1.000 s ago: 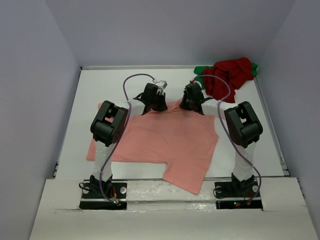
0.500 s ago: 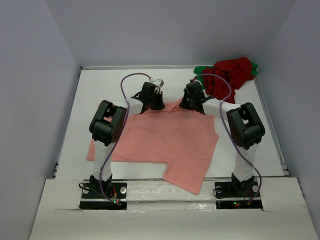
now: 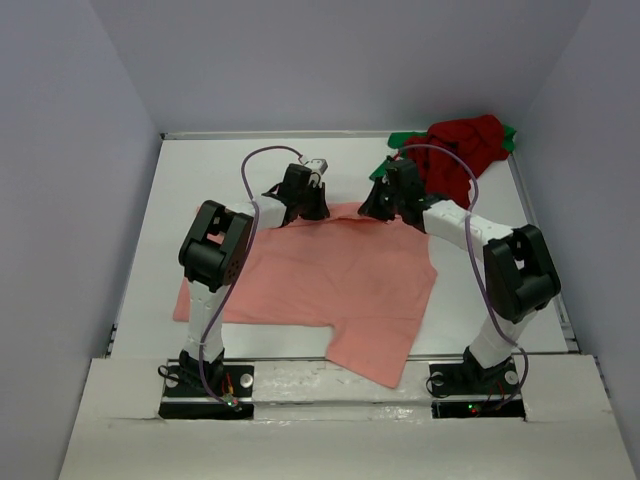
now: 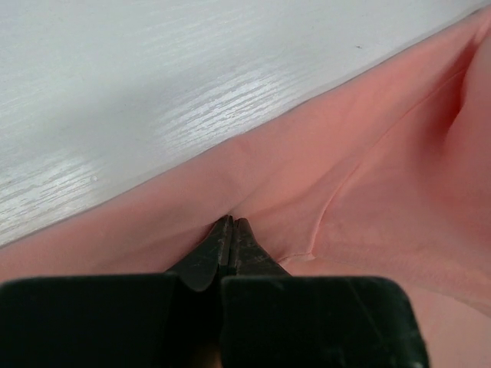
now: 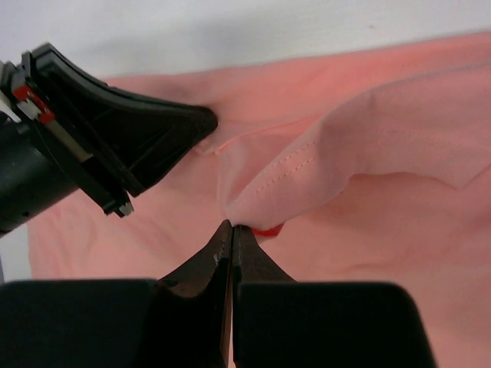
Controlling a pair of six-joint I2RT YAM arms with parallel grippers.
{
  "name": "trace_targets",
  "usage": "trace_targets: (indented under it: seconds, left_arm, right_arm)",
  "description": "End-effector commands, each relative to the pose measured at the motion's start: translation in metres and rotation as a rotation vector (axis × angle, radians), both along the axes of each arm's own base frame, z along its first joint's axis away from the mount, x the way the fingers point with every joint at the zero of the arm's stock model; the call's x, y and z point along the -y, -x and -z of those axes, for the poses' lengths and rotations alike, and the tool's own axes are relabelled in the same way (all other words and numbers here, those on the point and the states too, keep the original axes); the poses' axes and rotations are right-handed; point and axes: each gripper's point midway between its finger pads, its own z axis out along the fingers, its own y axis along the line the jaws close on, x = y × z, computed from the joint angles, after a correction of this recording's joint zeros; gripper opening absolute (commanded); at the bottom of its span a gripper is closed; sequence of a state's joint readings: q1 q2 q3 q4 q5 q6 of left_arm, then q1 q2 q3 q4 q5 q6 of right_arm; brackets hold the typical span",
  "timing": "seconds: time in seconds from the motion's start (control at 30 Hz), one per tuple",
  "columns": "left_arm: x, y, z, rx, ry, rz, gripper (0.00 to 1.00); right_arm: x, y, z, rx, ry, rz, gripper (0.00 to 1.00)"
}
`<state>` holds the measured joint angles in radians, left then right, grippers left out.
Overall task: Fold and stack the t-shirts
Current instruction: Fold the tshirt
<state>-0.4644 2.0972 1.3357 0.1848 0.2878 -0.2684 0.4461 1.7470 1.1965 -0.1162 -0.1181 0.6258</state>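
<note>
The pink shirt (image 3: 330, 280) lies spread on the surface (image 3: 200, 170), between the two arms. One sleeve reaches the near edge. The left arm covers part of its left side.

The left end effector (image 4: 232, 224) is at the shirt's far edge, left of centre. Its tips are pressed together and pinch the pink cloth. Creases run out from the pinch point. The cloth between the tips is hidden.

The right end effector (image 5: 231, 228) is at the same far edge, right of centre and near the left one. Its tips are pressed together on a raised, stitched fold of pink cloth. A small red patch shows just beside the tips; what it is cannot be made out. How much cloth sits between the tips cannot be seen.

The red shirt (image 3: 465, 150) lies bunched in the far right corner of the surface. The green shirt (image 3: 400, 140) lies under it, with only edges visible at the left and right of the pile. The right arm's cable crosses in front of the pile.
</note>
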Motion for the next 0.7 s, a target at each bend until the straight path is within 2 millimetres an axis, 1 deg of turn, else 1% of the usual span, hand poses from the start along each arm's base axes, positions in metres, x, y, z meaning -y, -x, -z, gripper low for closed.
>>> trace_targets:
  seconds: [0.0,0.07,0.1,0.13,0.2,0.23,0.27,0.3,0.33,0.37,0.4,0.47,0.5,0.53,0.57,0.67]
  left_arm:
    - [0.005,-0.002,-0.006,-0.001,0.007,0.017,0.0]
    - [0.005,-0.001,-0.006,-0.003,0.007,0.018,0.0]
    - [0.005,-0.001,-0.006,-0.004,0.007,0.02,0.0]
    - [0.005,-0.001,-0.006,-0.003,0.007,0.018,0.0]
    - [0.005,-0.002,-0.006,0.0,0.004,0.018,0.0]
    - [0.004,-0.002,-0.006,-0.001,0.003,0.018,0.0]
    - [0.005,-0.001,-0.006,-0.001,0.002,0.02,0.0]
    - [0.004,-0.002,-0.006,-0.002,0.002,0.019,0.0]
    - [0.004,-0.002,-0.006,-0.002,0.001,0.017,0.0]
    - [0.004,-0.002,-0.006,-0.002,-0.001,0.017,0.0]
    - [0.004,-0.002,-0.006,-0.002,-0.002,0.017,0.0]
    - [0.005,-0.001,-0.005,-0.003,-0.002,0.022,0.0]
    - [0.005,-0.002,-0.006,-0.002,-0.001,0.02,0.0]
    - [0.005,-0.001,-0.005,-0.003,-0.002,0.022,0.0]
    - [0.005,-0.002,-0.005,-0.003,-0.002,0.021,0.0]
    - [0.005,-0.001,-0.005,-0.002,-0.003,0.023,0.0]
  right_arm:
    - [-0.014,0.034,0.015,-0.145,-0.082,-0.078,0.0]
    - [-0.017,0.042,0.032,-0.201,-0.095,-0.093,0.0]
    - [-0.021,0.052,0.041,-0.235,-0.1,-0.107,0.0]
    - [-0.021,0.056,0.048,-0.256,-0.103,-0.108,0.0]
    - [-0.032,0.073,0.06,-0.295,-0.126,-0.147,0.0]
    - [-0.032,0.076,0.062,-0.305,-0.135,-0.149,0.0]
    - [-0.037,0.08,0.062,-0.302,-0.15,-0.161,0.0]
    - [-0.037,0.083,0.063,-0.308,-0.157,-0.166,0.0]
    - [-0.036,0.088,0.067,-0.321,-0.16,-0.169,0.02]
    - [-0.035,0.09,0.068,-0.325,-0.159,-0.167,0.06]
    - [-0.034,0.089,0.066,-0.316,-0.157,-0.162,0.2]
    - [-0.033,0.088,0.064,-0.302,-0.15,-0.161,0.34]
    - [-0.031,0.088,0.063,-0.295,-0.146,-0.158,0.44]
    - [-0.029,0.085,0.056,-0.265,-0.136,-0.149,0.5]
    - [-0.026,0.084,0.053,-0.25,-0.128,-0.141,0.53]
    - [-0.015,0.08,0.046,-0.209,-0.075,-0.102,0.54]
